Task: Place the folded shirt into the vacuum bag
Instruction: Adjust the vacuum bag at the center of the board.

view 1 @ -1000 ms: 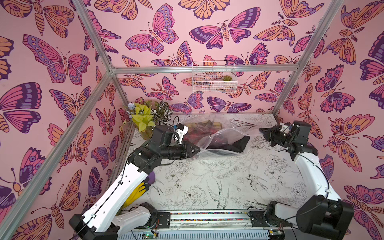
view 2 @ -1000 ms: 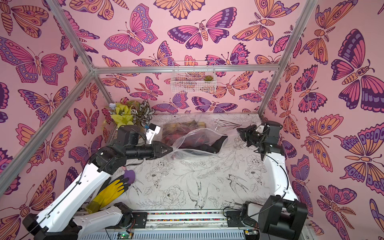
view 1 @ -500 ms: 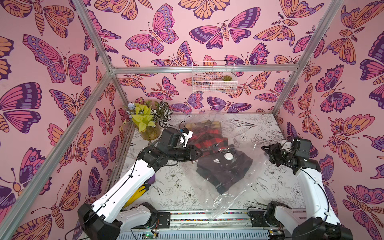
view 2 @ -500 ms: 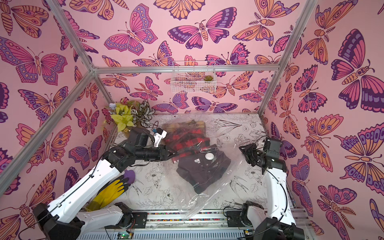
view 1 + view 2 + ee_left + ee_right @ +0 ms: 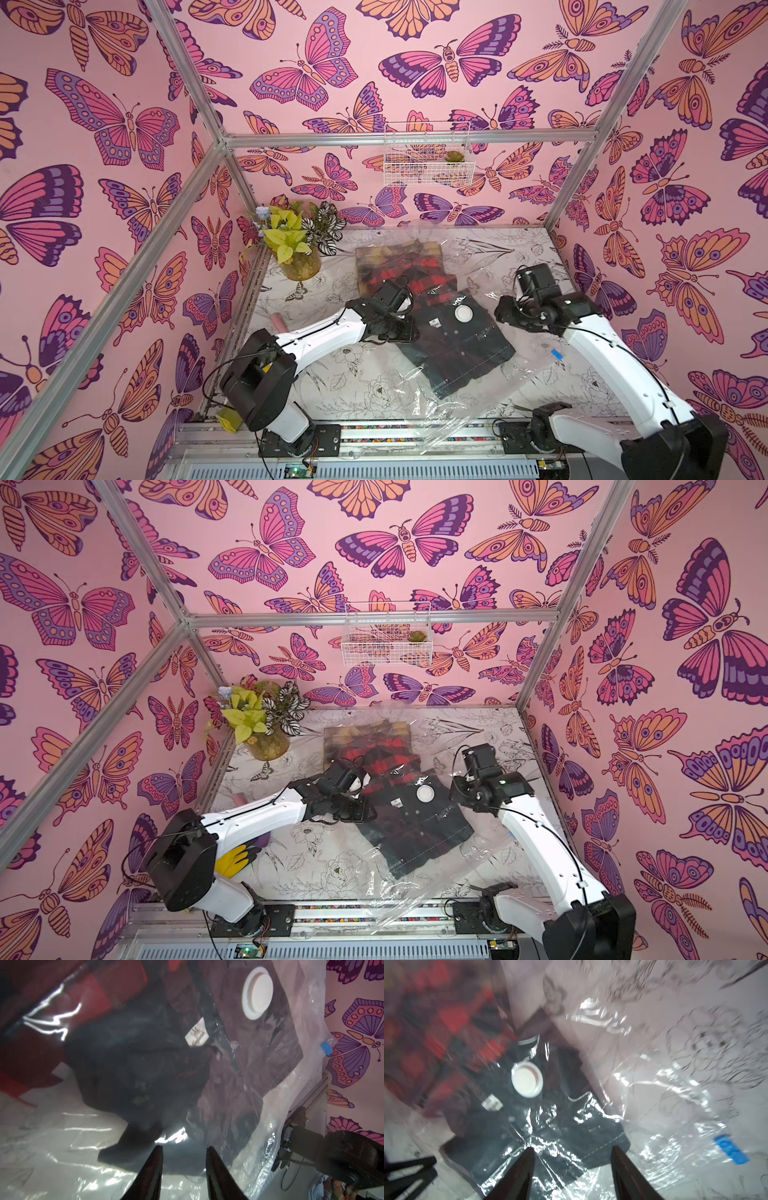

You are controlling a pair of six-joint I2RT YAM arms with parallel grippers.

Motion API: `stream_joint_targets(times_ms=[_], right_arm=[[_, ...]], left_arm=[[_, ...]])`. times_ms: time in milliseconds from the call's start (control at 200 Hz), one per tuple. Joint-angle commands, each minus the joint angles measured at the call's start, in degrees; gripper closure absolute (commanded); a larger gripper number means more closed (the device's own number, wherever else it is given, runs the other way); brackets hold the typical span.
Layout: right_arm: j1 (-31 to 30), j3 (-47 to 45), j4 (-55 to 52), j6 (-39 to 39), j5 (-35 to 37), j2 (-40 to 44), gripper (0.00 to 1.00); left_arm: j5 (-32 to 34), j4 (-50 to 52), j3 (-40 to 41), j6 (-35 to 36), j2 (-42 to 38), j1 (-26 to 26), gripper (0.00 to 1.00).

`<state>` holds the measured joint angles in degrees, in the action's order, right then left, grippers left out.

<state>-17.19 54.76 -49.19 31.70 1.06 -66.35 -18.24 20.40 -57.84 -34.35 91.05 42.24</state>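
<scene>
The clear vacuum bag (image 5: 478, 386) lies spread flat across the table in both top views, its white valve disc (image 5: 464, 313) facing up and its blue clip (image 5: 557, 355) near the right edge. A dark folded shirt (image 5: 457, 353) shows through the plastic under the valve (image 5: 257, 993). A red plaid shirt (image 5: 409, 270) shows through it behind. Whether either is inside or only under the film I cannot tell. My left gripper (image 5: 409, 328) (image 5: 184, 1147) is open at the dark shirt's left edge, over plastic. My right gripper (image 5: 500, 313) (image 5: 573, 1148) hovers open at its right edge.
A potted plant (image 5: 299, 262) stands at the back left corner. A white wire basket (image 5: 426, 160) hangs on the back wall. A yellow glove (image 5: 235, 860) lies under the left arm. The bag's front corner overhangs the front rail (image 5: 374, 434).
The bag, bunched up at the back a second ago, has dropped and spread flat towards the front. The right gripper has opened and let go. Both arms have come in beside the dark shirt.
</scene>
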Motion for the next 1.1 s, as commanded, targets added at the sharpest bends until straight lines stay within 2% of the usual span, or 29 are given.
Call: stream_joint_targets(times_ms=[0, 100, 180, 391, 591, 721, 791, 876, 1091], right_arm=[[-3.4, -5.3, 2.3, 2.8, -4.0, -2.8, 0.5], [-4.1, -10.8, 9.9, 5.8, -11.6, -6.9, 0.62], [-4.1, -13.2, 15.2, 7.6, -14.0, -10.4, 0.68], [-4.5, -14.1, 27.8, 12.0, -19.9, -20.8, 0.74], [-9.4, -11.4, 39.0, 19.1, -21.5, -30.1, 0.76], [-11.8, -7.0, 45.2, 24.8, -22.0, -35.8, 0.77], [-12.3, -5.3, 48.8, 27.8, -24.0, -38.1, 0.77], [-12.3, -4.2, 49.5, 28.5, -26.6, -38.0, 0.76], [-10.1, -2.8, 34.0, 15.2, -31.9, -27.4, 0.61]], left_arm=[[1.0, -4.5, 0.0, 1.3, 5.0, -2.0, 0.63], [2.5, -4.4, -2.1, 1.6, 9.1, -3.3, 0.63], [4.6, -4.0, -3.7, 1.8, 12.3, -4.6, 0.65], [10.7, 0.9, -10.5, 5.3, 19.5, -7.6, 0.67], [18.0, 3.7, -17.7, 9.6, 22.9, -12.0, 0.68], [19.2, 6.5, -24.2, 13.0, 24.4, -14.1, 0.67], [19.0, 9.1, -26.2, 14.4, 22.6, -14.2, 0.66], [17.7, 9.7, -24.2, 14.7, 17.4, -14.2, 0.65], [11.7, 9.4, -15.9, 15.0, 4.0, -11.8, 0.6]])
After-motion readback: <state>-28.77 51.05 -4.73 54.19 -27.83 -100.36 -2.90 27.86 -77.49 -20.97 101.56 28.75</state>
